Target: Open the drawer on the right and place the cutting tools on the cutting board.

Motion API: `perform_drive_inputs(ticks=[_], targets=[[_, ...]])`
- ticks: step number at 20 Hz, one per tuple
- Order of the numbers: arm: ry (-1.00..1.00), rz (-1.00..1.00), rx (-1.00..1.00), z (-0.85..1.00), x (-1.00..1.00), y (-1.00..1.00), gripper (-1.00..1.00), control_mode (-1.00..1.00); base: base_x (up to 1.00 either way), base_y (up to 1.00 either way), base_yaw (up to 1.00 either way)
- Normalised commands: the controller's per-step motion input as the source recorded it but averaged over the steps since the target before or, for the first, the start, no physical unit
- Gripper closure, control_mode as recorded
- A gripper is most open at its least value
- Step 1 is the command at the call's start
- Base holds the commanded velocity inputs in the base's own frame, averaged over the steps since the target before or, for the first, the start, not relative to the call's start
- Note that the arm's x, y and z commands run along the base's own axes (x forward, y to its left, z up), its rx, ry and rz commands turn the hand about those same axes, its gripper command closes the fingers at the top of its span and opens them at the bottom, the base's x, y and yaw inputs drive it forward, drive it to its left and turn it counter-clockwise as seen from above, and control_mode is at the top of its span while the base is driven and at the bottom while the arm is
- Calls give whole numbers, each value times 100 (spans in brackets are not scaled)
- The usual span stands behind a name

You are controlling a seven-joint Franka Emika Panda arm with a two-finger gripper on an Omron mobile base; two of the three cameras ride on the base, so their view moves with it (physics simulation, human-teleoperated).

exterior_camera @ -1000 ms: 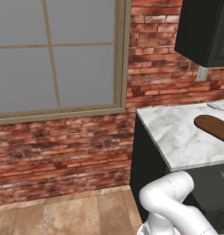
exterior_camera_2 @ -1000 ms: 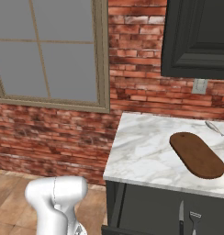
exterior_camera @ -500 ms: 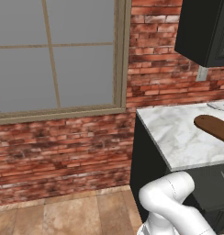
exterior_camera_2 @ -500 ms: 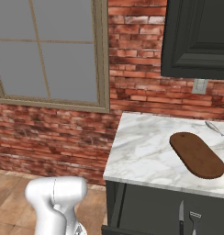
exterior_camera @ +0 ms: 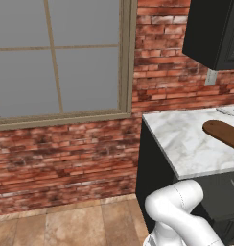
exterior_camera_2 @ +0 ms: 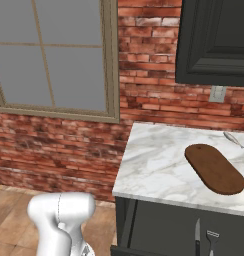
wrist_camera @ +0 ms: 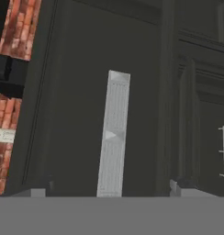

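**Claw wide before dark cabinetry**

Ahead of the claw (wrist_camera: 112,187), spread wide and empty, stood matte dark panels and a ribbed grey strip (wrist_camera: 113,137), perhaps a handle. Above, on veined marble (exterior_camera_2: 159,165), lay the smooth reddish round-ended cutting board (exterior_camera_2: 214,168); a knife-like tool (exterior_camera_2: 197,237) showed below the counter edge.

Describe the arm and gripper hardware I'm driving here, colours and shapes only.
The arm is glossy white with rounded, tubular links; in the right base view a thin dark seam line runs down its bulbous joint housing. No cables show, but dark markings show on the base. In the hand view the gripper shows as two small grey, blocky finger tips.
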Motion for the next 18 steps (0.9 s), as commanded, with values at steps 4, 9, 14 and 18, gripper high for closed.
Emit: perform_drive_inputs(ticks=[4, 9, 14, 18], targets=[[0, 1, -5, 6, -33, 1, -100, -100, 0, 0, 0], [1, 0, -5, 19, -19, 3, -100, -100, 0, 0, 0], [6, 0, -5, 26, -5, 5, -100, -100, 0, 0, 0], [9, 0, -6, 23, -12, 6, -100, -100, 0, 0, 0]])
